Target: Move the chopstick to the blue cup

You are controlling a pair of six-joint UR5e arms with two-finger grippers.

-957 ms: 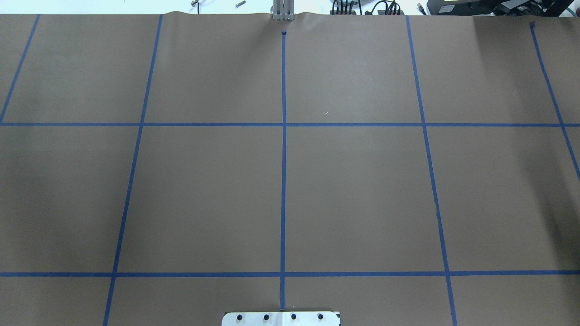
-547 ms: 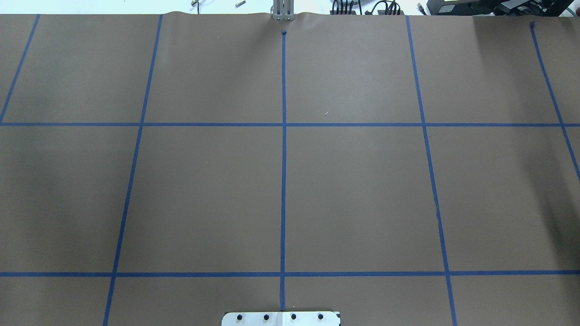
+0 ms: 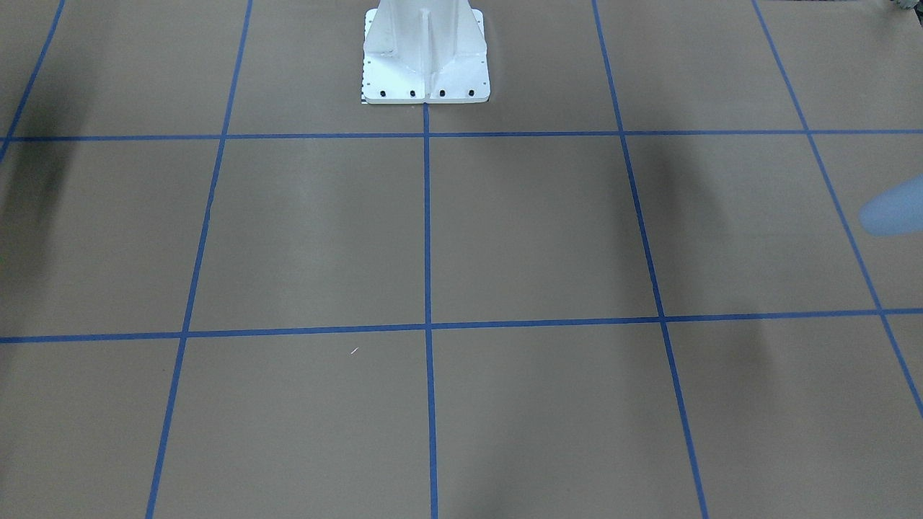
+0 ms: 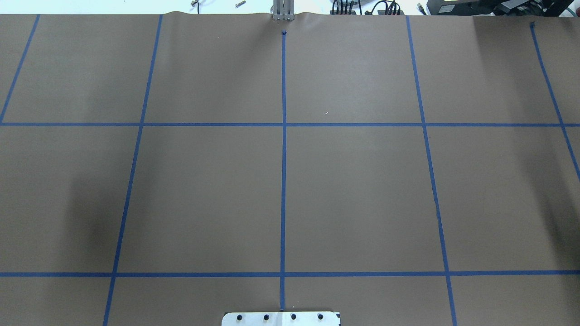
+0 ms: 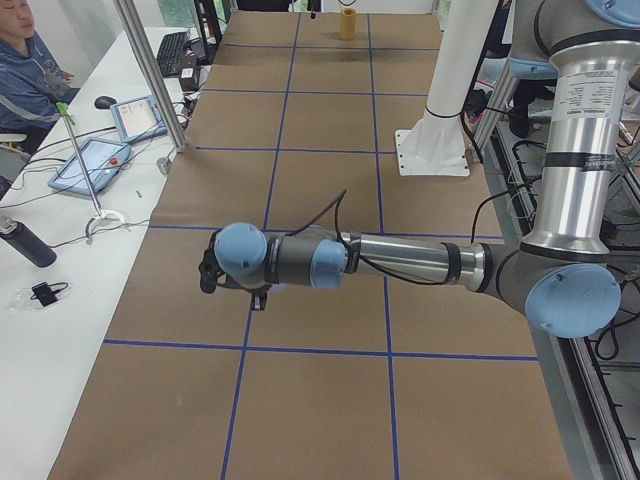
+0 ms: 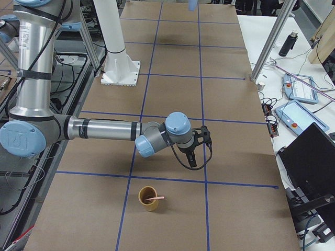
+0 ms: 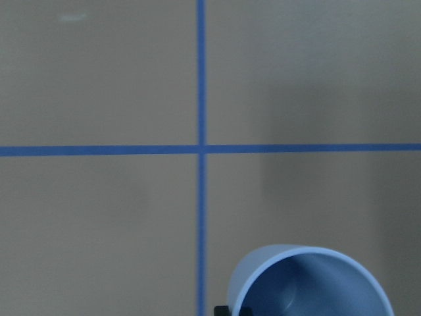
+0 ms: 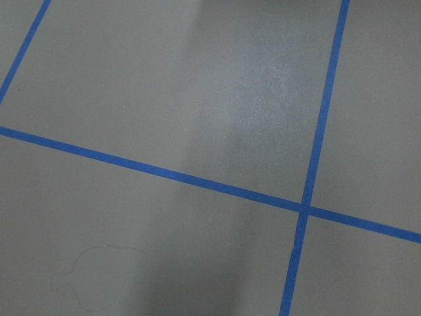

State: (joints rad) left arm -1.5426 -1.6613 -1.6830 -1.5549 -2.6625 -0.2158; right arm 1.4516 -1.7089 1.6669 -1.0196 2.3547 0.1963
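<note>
The blue cup (image 7: 309,284) fills the bottom of the left wrist view, large and well above the table, with a dark fingertip (image 7: 233,309) at its rim. My left gripper (image 5: 207,272) is shut on it and hovers over the near squares. The pale pink chopstick (image 6: 155,198) leans in a tan cup (image 6: 148,197) standing on the table. My right gripper (image 6: 191,158) hangs above and just beyond the tan cup; I cannot tell whether it is open. A blurred light blue shape (image 3: 894,209) shows at the front view's right edge.
Brown paper with a blue tape grid (image 4: 283,124) covers the table. The white robot pedestal (image 3: 425,50) stands at the back. Operator desks with tablets (image 5: 90,160) and a seated person (image 5: 30,70) line the far side. The overhead view shows neither arm.
In the overhead view a shadow on the table's left side has darkened and shifted toward the near middle. No arm or object enters that view.
</note>
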